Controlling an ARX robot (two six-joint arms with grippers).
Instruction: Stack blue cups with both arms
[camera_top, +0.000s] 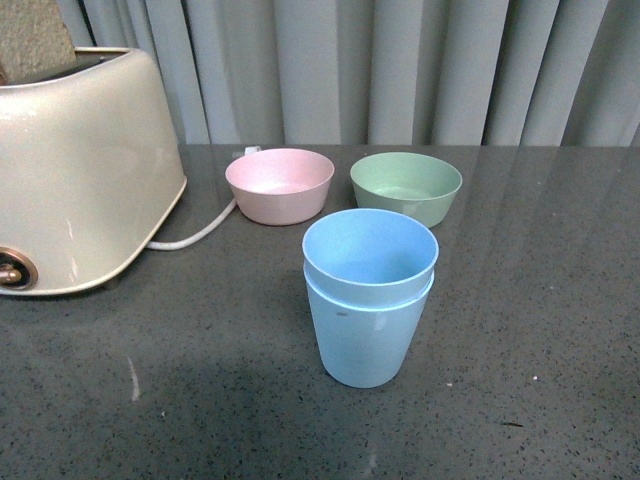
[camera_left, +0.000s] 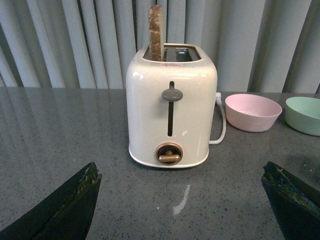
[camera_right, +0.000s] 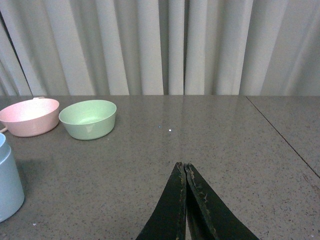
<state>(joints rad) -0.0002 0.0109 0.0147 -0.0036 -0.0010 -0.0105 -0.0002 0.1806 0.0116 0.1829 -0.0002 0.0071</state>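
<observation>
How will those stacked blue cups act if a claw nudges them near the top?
The blue cups are narrower at the base than at the rim, so a high push would probably tip them rather than slide them. They look like thin plastic, likely light and fairly stiff. The upper cup sits loosely nested with its rim showing, so it might rock or lift out.

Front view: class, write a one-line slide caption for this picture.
Two blue cups stand nested on the grey table, with a pink bowl, a green bowl and a cream toaster behind.
</observation>
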